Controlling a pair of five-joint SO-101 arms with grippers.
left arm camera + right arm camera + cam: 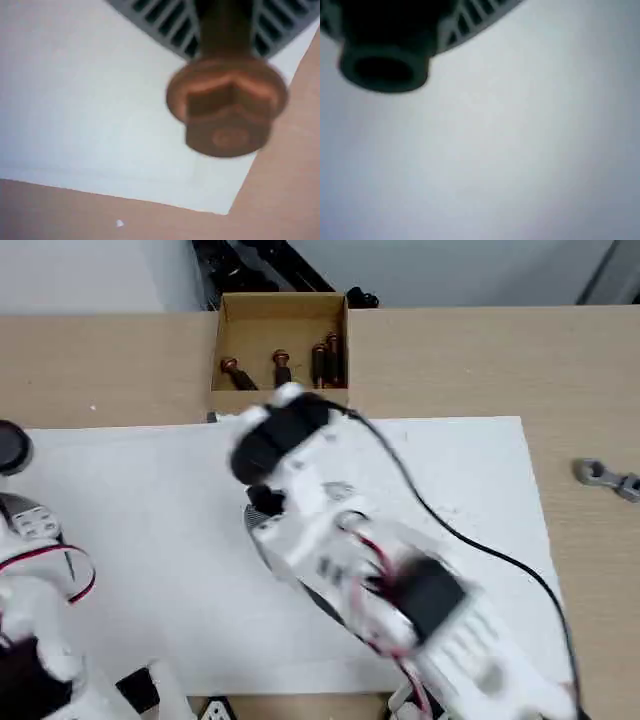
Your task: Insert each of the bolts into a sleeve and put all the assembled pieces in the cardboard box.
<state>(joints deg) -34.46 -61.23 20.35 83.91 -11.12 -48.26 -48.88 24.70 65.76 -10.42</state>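
Observation:
A copper bolt (227, 107) with a hex flange head hangs close to the left wrist camera, with my left gripper (225, 25) shut on its shank. It is above the corner of the white mat (100, 125). A black sleeve (384, 70) with its open end showing is in my right gripper (390, 25), shut on it above the mat. In the high view, the right arm (340, 540) stretches over the middle of the mat and the left arm (40, 570) is at the lower left. The cardboard box (282, 305) at the back holds several assembled pieces (281, 367).
The white mat (150, 540) covers most of the wooden table. A metal wrench-like tool (605, 478) lies on the wood at the right. A round black object (12, 447) is at the left edge. A black cable (470, 540) trails over the mat.

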